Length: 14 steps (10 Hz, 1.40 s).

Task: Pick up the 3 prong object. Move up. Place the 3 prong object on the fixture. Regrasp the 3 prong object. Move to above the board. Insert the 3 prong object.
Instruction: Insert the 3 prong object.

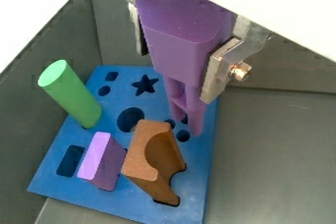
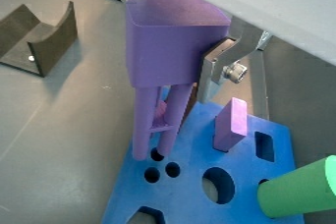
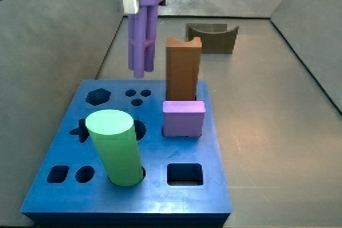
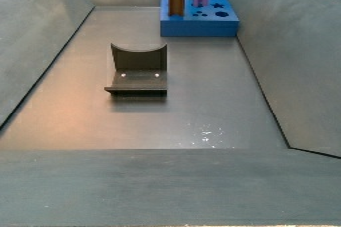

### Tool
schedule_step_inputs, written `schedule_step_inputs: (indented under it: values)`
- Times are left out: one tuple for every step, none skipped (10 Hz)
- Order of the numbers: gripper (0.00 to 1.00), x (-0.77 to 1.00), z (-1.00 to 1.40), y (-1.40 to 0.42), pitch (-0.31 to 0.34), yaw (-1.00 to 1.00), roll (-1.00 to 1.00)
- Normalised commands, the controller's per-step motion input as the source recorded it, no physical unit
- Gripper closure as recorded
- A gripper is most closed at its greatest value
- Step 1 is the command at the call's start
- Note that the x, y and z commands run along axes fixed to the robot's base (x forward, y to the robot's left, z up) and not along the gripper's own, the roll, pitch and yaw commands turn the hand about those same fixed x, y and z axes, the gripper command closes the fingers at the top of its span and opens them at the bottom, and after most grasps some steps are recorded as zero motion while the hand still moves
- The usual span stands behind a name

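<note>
My gripper is shut on the block-like head of the light purple 3 prong object, also seen in a wrist view. Its prongs point straight down. The silver fingers clamp the head's sides. The prong tips hang a little above the blue board, over its far left part near the three small round holes, which also show in a wrist view. The dark fixture stands on the floor away from the board, with nothing on it; it also shows in a wrist view and a side view.
On the board stand a tall brown upright block, a squat purple cube and a green cylinder. Star, hexagon and square holes are open. Grey sloped walls enclose the floor.
</note>
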Motion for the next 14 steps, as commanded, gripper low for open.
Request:
schedule_step_inputs:
  values:
    - [1.0, 0.0, 0.0, -0.08, -0.123, 0.58, -0.05]
    - [1.0, 0.0, -0.13, -0.1, -0.149, 0.71, -0.03]
    - [1.0, 0.0, -0.08, -0.09, -0.144, 0.69, -0.02]
    - [1.0, 0.0, -0.06, -0.07, -0.113, 0.6, -0.04]
    - [1.0, 0.0, -0.22, -0.1, -0.147, 0.64, -0.05]
    - [1.0, -0.03, -0.3, -0.09, -0.159, 0.66, -0.03]
    - [1.0, -0.04, -0.24, -0.06, -0.134, 0.66, 0.0]
    - [1.0, -0.04, -0.23, -0.05, -0.131, 0.61, -0.01]
    - [1.0, 0.0, -0.05, 0.0, -0.059, 0.39, 0.0]
    - [1.0, -0.04, -0.18, 0.0, -0.087, 0.45, 0.0]
    - [1.0, -0.15, -0.29, 0.0, -0.12, 0.51, 0.0]
    - [1.0, -0.08, -0.11, 0.0, -0.093, 0.36, 0.0]
    - [1.0, -0.13, -0.15, -0.09, -0.107, 0.33, 0.0]
    - [1.0, -0.14, -0.2, -0.27, -0.13, 0.35, 0.0]
